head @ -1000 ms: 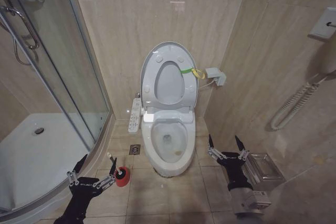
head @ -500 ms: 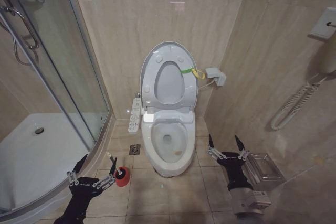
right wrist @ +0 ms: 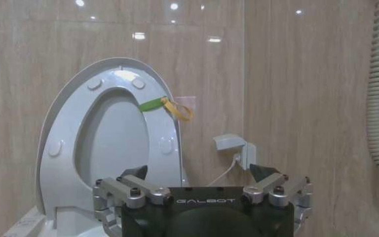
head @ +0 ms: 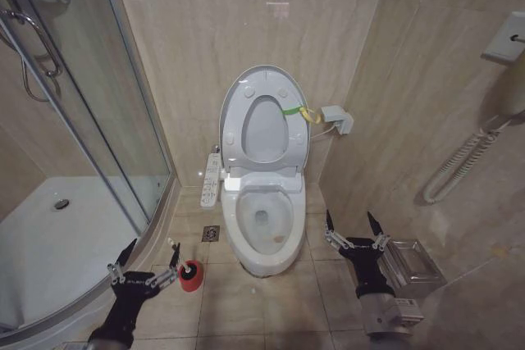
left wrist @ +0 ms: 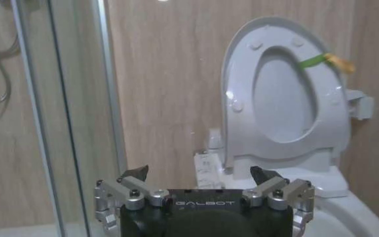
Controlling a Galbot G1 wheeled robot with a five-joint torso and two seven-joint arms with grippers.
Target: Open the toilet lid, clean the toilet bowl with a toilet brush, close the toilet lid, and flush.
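Toilet lid (head: 264, 116) is standing fully raised against the tiled back wall (head: 213, 30), straight behind the toilet bowl (head: 262, 231), with the ring seat (head: 264, 129) lifted flat against it. Yellow-green band (head: 297, 110) is hanging off the lid edge on the robot's right of the bowl, just beside a small wall box (head: 337, 119). Bowl is sitting open on the tiled floor (head: 246, 301), a little water showing at the bottom. Long white button panel (head: 211, 179) is running along the bowl's side toward the robot's left.

Toilet brush (head: 175, 253) is standing in its red holder cup (head: 190, 276) on the floor, to the left of the bowl's front end, pale handle sticking up tilted.

Left gripper (head: 144, 261) is hovering low, left of the bowl and just beside the red cup, fingers spread wide apart, nothing between them; whether a fingertip is touching the brush handle is unclear. Left wrist view is looking past the left gripper (left wrist: 204, 174) at the raised lid (left wrist: 285, 94) and the glass shower door (head: 90, 112).

Right gripper (head: 353, 225) is hanging to the right of the bowl's front, well apart from it, fingers spread and gripping nothing, close to a metal holder (head: 410, 261) on the side wall. Right wrist view is showing the right gripper (right wrist: 203, 173) with the lid (right wrist: 110, 133) and band (right wrist: 151, 104) beyond.
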